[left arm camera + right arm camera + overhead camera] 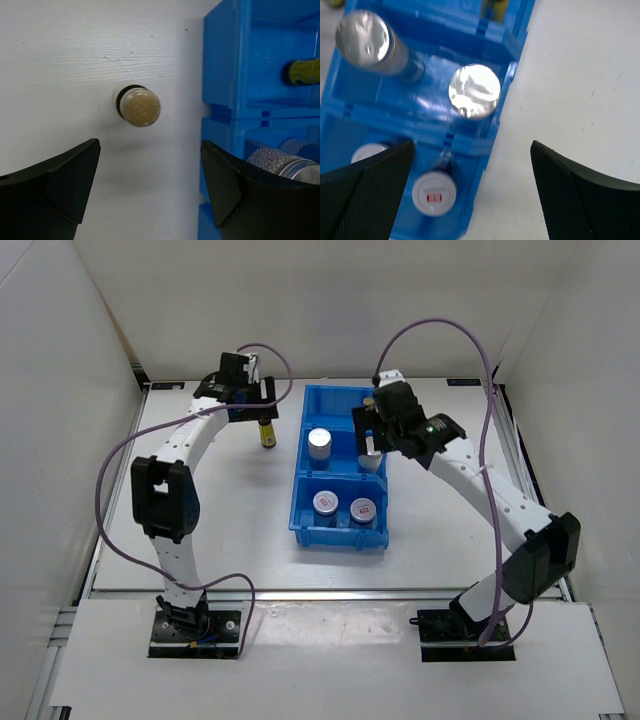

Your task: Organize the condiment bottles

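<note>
A blue bin (303, 485) holds two silver-lidded white cylinders (319, 443) (474, 91) in its middle compartment and two short jars (326, 503) (362, 508) in the near one. One dark-brown bottle with a yellow label (302, 71) stands in the far compartment. The other brown bottle (267, 432) stands on the table left of the bin, seen cap-up in the left wrist view (140, 106). My left gripper (262, 412) (150, 170) is open and empty above it. My right gripper (372, 438) (472, 170) is open and empty over the bin's right wall.
White walls enclose the table on the left, back and right. The bin's wall (222, 65) stands close to the right of the standing bottle. Bare white tabletop (580, 75) lies right of the bin.
</note>
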{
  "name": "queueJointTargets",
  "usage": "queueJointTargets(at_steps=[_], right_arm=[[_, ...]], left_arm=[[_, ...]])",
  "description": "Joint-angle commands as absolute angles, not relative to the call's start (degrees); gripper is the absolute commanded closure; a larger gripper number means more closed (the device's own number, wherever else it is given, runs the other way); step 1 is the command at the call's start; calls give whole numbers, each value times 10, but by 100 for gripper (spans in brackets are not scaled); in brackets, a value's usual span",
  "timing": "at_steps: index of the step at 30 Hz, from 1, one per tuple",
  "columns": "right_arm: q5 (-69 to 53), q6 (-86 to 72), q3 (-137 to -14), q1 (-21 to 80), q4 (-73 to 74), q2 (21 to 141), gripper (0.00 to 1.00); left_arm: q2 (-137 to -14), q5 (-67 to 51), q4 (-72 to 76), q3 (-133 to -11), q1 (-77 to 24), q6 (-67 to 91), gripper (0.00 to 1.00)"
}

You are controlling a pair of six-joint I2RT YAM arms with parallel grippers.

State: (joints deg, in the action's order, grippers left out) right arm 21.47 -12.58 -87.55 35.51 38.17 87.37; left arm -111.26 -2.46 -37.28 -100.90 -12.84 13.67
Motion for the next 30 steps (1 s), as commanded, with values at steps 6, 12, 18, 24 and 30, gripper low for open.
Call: queueJointTargets(at_steps=[6, 12, 18, 24, 30], right_arm=[[176, -149, -770, 362, 404, 732, 0], [171, -142, -740, 362, 417, 686, 0], [165, -136, -719, 362, 424, 662, 0], [165, -130, -701, 362, 429, 645, 0], [165, -130, -701, 362, 434, 645, 0]], left_arm=[[-1150, 18, -364, -1078, -165, 108, 9], [-1186, 60, -364, -1094, -176, 103, 19], [-1192, 81, -352, -1094, -176, 98, 24], [-1181, 92, -335, -1094, -176, 91, 27], [-1187, 87, -335, -1112, -176, 86, 45]])
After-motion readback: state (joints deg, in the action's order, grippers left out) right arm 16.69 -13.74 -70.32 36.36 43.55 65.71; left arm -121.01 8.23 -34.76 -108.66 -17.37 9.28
